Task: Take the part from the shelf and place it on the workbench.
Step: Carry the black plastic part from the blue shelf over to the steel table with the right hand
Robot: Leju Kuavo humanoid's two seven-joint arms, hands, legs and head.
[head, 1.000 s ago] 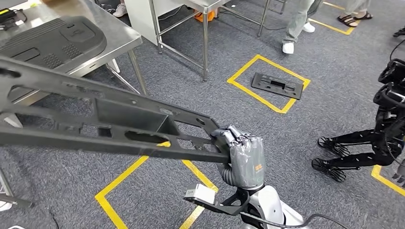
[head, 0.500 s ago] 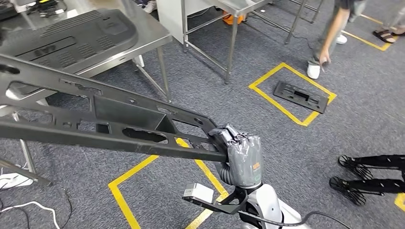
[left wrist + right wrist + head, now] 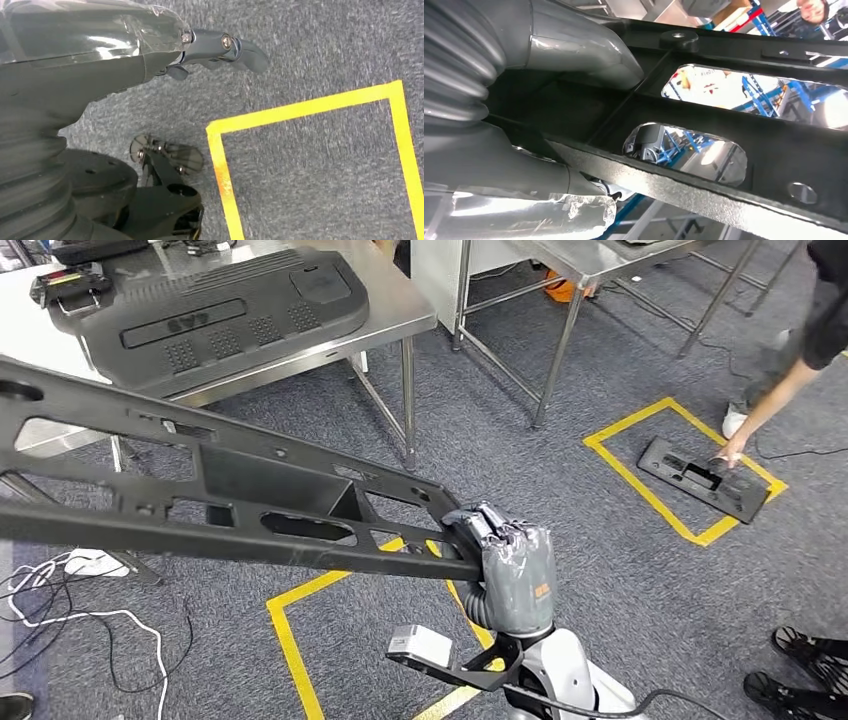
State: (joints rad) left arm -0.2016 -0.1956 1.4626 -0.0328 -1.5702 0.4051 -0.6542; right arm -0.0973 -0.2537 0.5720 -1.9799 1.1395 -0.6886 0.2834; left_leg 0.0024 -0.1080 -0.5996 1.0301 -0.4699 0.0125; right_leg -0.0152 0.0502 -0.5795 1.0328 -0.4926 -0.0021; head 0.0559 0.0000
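The part (image 3: pixel 250 490) is a long black frame with cut-outs, held at a slant above the carpet and running off the picture's left edge. My right hand (image 3: pixel 510 570) grips its near end, fingers wrapped over the rail. In the right wrist view the part (image 3: pixel 724 125) lies close across the hand (image 3: pixel 574 45). The steel workbench (image 3: pixel 400 310) stands ahead on the left, carrying a large black panel (image 3: pixel 220 310). My left hand (image 3: pixel 100 55) hangs over the carpet with its fingers (image 3: pixel 225 47) stretched out and nothing in them.
A second steel table (image 3: pixel 580 260) stands behind. A person's hand (image 3: pixel 735 450) touches a black panel (image 3: pixel 705 478) lying in a yellow tape box on the floor. White cables (image 3: pixel 60 610) lie under the workbench. Yellow tape (image 3: pixel 290 640) marks the carpet below me.
The whole view has swung, so the workbench now sits nearer the middle. The part and my right hand keep their place in the picture. A person has bent down to the floor panel.
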